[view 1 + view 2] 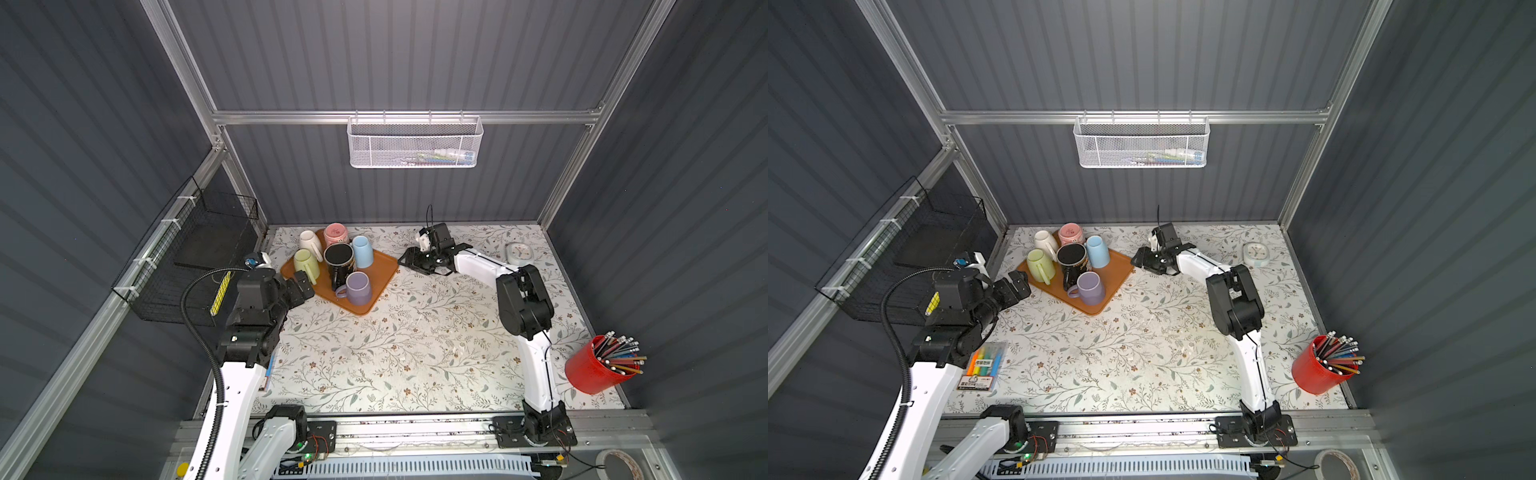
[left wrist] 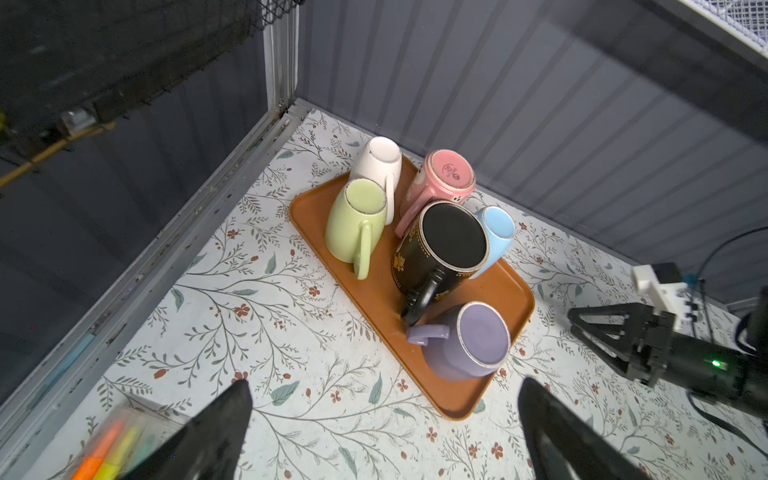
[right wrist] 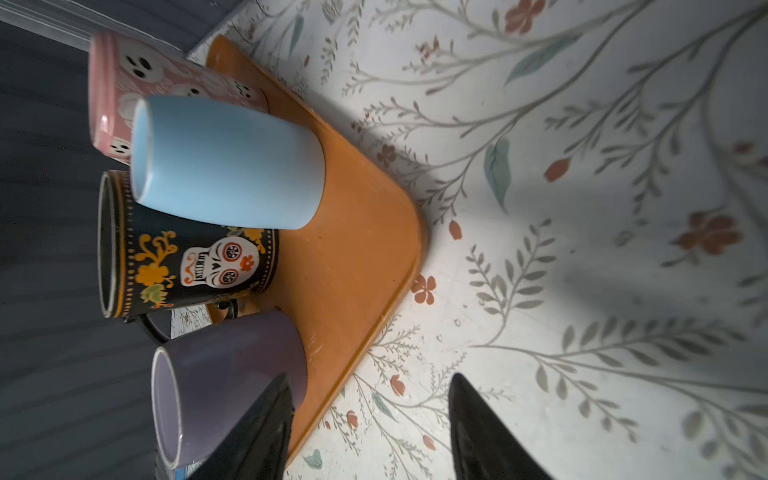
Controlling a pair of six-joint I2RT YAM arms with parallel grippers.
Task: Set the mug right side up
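Mug (image 2: 446, 249) — glossy black ceramic cylinder

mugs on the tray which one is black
The mug in the middle of the tray, with orange flowers; the others are white, green, pink, blue and purple.

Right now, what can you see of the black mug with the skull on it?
The black mug looks like shiny ceramic, painted with a white skull, orange flowers and dotted bands. It stands upside down, base up, in the middle of the orange tray. Its black handle points toward the purple mug. The blue cup sits close beside it; I cannot tell if they touch.
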